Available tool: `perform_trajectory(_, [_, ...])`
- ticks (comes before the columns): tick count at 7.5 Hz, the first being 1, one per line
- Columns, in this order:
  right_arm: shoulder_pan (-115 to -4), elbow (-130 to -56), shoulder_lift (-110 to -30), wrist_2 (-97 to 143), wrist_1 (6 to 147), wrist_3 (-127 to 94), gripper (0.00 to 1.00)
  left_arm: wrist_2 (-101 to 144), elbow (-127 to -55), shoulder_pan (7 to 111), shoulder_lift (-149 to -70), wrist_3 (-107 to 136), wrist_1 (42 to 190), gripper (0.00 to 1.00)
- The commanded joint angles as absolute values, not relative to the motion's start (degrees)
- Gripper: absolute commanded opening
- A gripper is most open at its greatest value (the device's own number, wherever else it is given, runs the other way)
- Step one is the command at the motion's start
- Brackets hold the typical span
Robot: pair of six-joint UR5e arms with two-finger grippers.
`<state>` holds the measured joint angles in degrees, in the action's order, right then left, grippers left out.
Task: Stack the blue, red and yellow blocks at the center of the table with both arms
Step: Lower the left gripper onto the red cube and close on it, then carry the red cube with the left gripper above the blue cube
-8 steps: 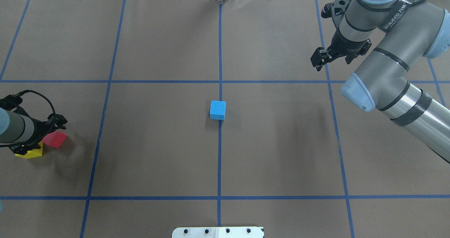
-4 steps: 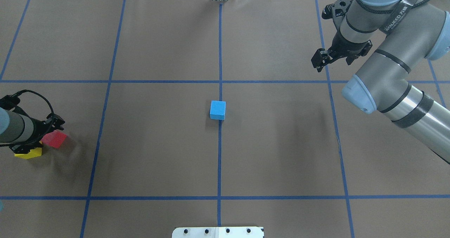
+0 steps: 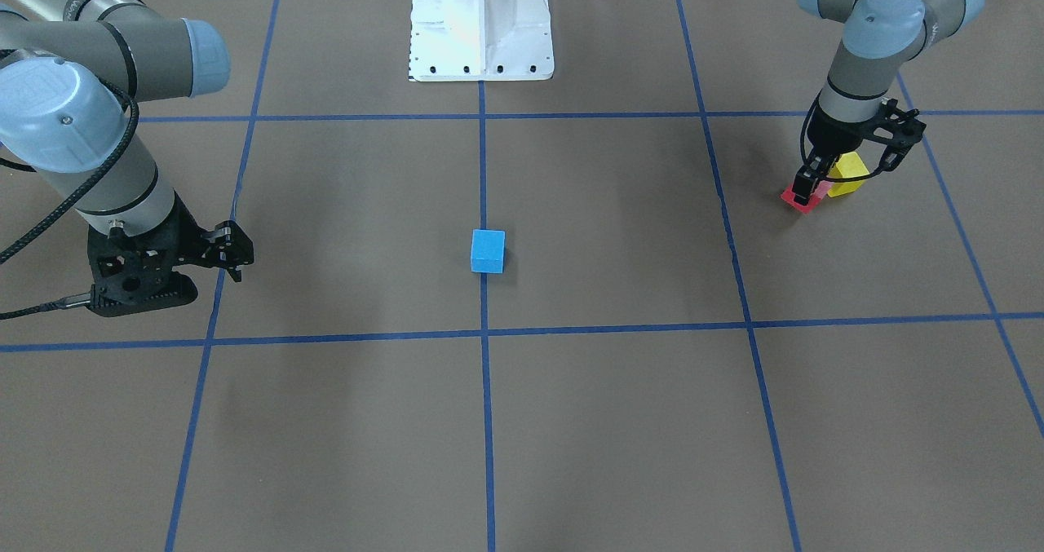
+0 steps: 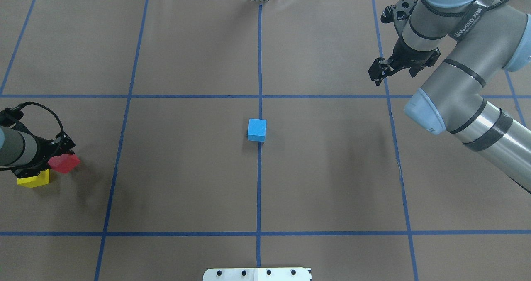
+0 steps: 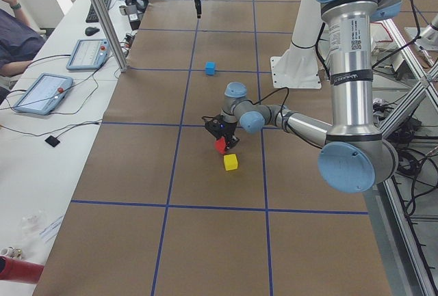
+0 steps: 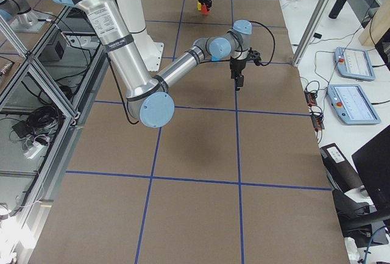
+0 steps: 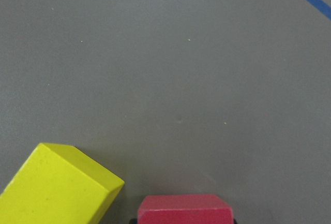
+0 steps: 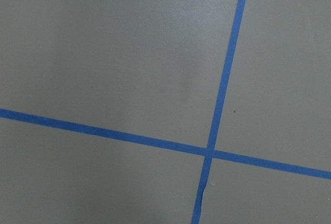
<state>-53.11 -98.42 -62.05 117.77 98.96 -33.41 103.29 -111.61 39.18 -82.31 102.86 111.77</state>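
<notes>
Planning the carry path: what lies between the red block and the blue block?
Between red block and blue block: only bare table and one tape line, overhead view.

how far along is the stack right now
Done: the blue block sits at the table centre. In hand: the left pincer is at the red block, grip unclear. Left: red, then the yellow block, must go onto blue. The right pincer hangs empty.
</notes>
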Motion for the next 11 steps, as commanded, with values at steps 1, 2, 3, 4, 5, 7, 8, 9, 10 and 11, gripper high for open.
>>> perform_trajectory(1, [-53.17,-98.79,-62.66,117.95,98.96,-33.4,0.99,104.59,-118.96,42.18,-83.49,88.25,100.44,0.0])
perform_trajectory(2, [-53.17,-100.27,-63.97,118.47,99.05,-33.31,0.99,104.59,-120.66,42.19,-88.11,81.89,93.58,0.0])
perform_trajectory(3, [-53.52,-101.24,-65.12,118.56,99.05,-33.05,0.99,104.59,-121.37,42.01,-94.24,77.13,88.21,0.0])
perform_trajectory(4, [-55.53,-101.51,-66.26,119.7,98.97,-32.44,0.99,104.59,-120.68,41.58,-102.75,75.34,82.41,0.0])
perform_trajectory(5, [-58.59,-101.51,-67.66,122.06,98.88,-30.17,0.99,104.59,-118.93,40.01,-112.14,74.19,76.18,0.0])
perform_trajectory(7, [-65.36,-100.81,-71.87,123.75,98.96,-19.92,0.99,104.24,-108.26,33.85,-128.59,74.09,72.86,0.0])
perform_trajectory(8, [-69.57,-99.59,-74.16,123.92,98.96,-13.77,0.99,104.24,-101.49,32.88,-135.2,73.92,73.64,0.0])
perform_trajectory(9, [-73.35,-98.01,-76.79,125.75,98.53,-8.66,0.99,104.5,-95.42,32.78,-140.22,71.83,76.26,0.0])
perform_trajectory(10, [-76.52,-96.61,-78.3,127.16,98.53,-6.26,0.99,104.5,-93.19,32.7,-141.93,67.89,76.98,0.0])
perform_trajectory(11, [-78.64,-96.42,-81.01,128.57,98.44,-3.46,0.99,104.5,-92.9,32.7,-142.03,61.67,78.82,0.0])
